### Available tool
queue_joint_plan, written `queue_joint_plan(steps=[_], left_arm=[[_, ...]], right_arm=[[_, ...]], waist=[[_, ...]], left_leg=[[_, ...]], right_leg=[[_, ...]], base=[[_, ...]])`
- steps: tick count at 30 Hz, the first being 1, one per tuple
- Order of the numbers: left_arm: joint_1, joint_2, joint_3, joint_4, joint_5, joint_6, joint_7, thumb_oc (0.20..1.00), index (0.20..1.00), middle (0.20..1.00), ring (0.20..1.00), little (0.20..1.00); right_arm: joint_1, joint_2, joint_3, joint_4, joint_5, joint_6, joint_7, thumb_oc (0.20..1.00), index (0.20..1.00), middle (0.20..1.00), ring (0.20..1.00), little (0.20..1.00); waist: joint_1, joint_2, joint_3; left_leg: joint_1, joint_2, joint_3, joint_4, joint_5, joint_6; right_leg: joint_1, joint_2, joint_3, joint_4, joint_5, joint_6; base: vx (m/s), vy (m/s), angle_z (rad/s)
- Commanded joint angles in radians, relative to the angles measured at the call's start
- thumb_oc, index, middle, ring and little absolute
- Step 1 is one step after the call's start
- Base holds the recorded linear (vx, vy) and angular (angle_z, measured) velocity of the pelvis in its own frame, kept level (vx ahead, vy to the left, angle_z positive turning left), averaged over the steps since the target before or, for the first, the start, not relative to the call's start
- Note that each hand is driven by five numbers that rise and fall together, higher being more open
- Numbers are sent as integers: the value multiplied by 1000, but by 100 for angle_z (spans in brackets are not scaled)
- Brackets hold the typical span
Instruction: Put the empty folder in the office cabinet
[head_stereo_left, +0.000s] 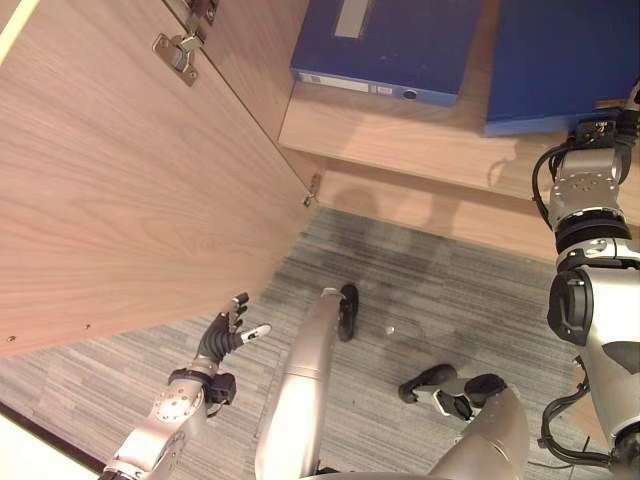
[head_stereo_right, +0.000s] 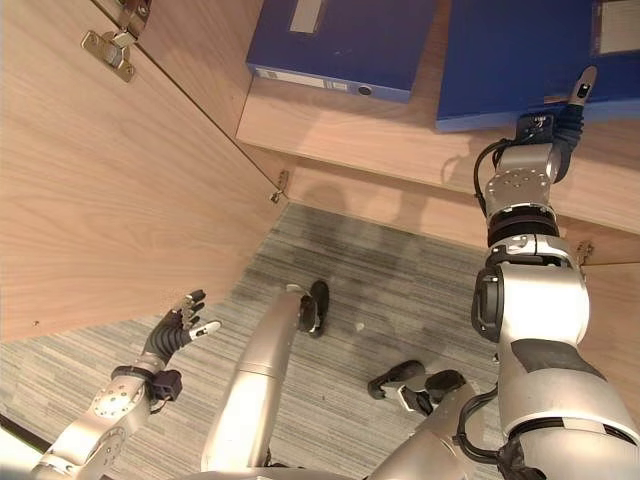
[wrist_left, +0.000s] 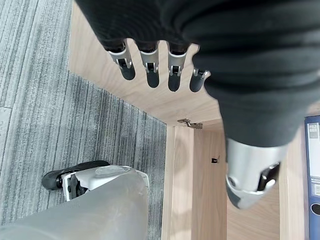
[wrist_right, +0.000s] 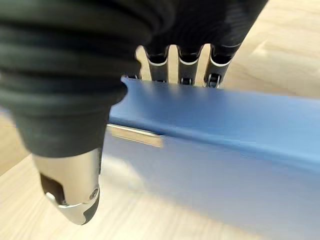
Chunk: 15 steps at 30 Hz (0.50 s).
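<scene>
1. Right hand (head_stereo_right: 562, 118) opens around a smooth blue folder (head_stereo_right: 540, 60) lying flat on the pale wood-grain cabinet shelf (head_stereo_right: 400, 140): fingers over its far edge, thumb alongside.
2. Second blue folder (head_stereo_right: 340, 45) lies beside.
3. Left hand (head_stereo_right: 175, 330), fingers spread, empty, near the open laminate door (head_stereo_right: 110, 190).

From my seat, the cabinet shelf (head_stereo_right: 400, 150) is the reference. Two blue folders lie on it: one folder (head_stereo_right: 350, 45) toward its left, a second folder (head_stereo_right: 520, 60) toward its right, with a narrow strip of bare wood between them and a bare band along the shelf's front edge. My right hand (head_stereo_right: 565, 115) rests against the second folder's front edge, fingers over it. Left of the shelf, the open cabinet door (head_stereo_left: 120, 170) stands as a wall; my left hand (head_stereo_left: 225, 335) hangs spread below it, over carpet.
</scene>
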Motion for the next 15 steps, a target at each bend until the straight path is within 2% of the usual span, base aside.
queue_joint_plan(steps=[1,5,6,8,11,13,14,15], left_arm=[[10,36,55,-1,-27,-28,-7,1000,1000,1000,1000,1000],[13,42,58,9,-33,-19,-25,1000,1000,1000,1000,1000],[13,41,58,9,-33,-19,-25,1000,1000,1000,1000,1000],[19,50,61,10,-34,-21,-41,1000,1000,1000,1000,1000],[45,90,66,-17,-3,-31,-75,1000,1000,1000,1000,1000],[61,109,71,-28,16,-26,-94,1000,1000,1000,1000,1000],[66,109,71,-30,18,-23,-99,1000,1000,1000,1000,1000],[71,117,68,-30,28,-20,-109,1000,1000,1000,1000,1000]], right_arm=[[-1,-36,7,-34,-2,-6,48,1000,1000,1000,1000,1000],[9,-49,35,28,-54,66,60,1000,1000,1000,1000,1000],[8,-50,36,29,-54,66,61,1000,1000,1000,1000,1000],[7,-79,91,100,-151,156,72,1000,1000,1000,1000,1000],[-73,-212,298,260,-527,360,145,1000,1000,1000,1000,1000],[-103,-256,399,326,-714,424,210,1000,1000,1000,1000,1000],[-114,-266,428,344,-764,435,227,1000,1000,1000,1000,1000],[-137,-276,504,359,-899,446,245,1000,1000,1000,1000,1000]], waist=[[8,0,-9],[5,-3,-11],[5,-3,-11],[4,-9,-12],[-4,-27,-12],[-6,-32,-14],[-6,-31,-15],[-6,-35,-17]], left_leg=[[28,89,-64,55,-117,-83],[37,89,-65,49,-115,-83],[37,89,-65,49,-115,-83],[39,89,-62,47,-113,-84],[36,91,-61,42,-107,-86],[32,93,-60,40,-105,-88],[32,94,-61,39,-104,-88],[31,96,-63,37,-102,-89]], right_leg=[[17,-31,45,-82,76,77],[27,-29,44,-88,79,78],[27,-28,44,-88,79,78],[32,-29,41,-92,81,79],[25,-30,45,-92,82,72],[20,-31,43,-91,85,70],[20,-30,43,-92,86,70],[23,-29,38,-95,88,71]], base=[[0,0,0],[0,0,0],[0,0,0],[0,0,0],[-35,-18,2],[-15,-7,1],[-21,-22,-3],[-11,-15,-3]])
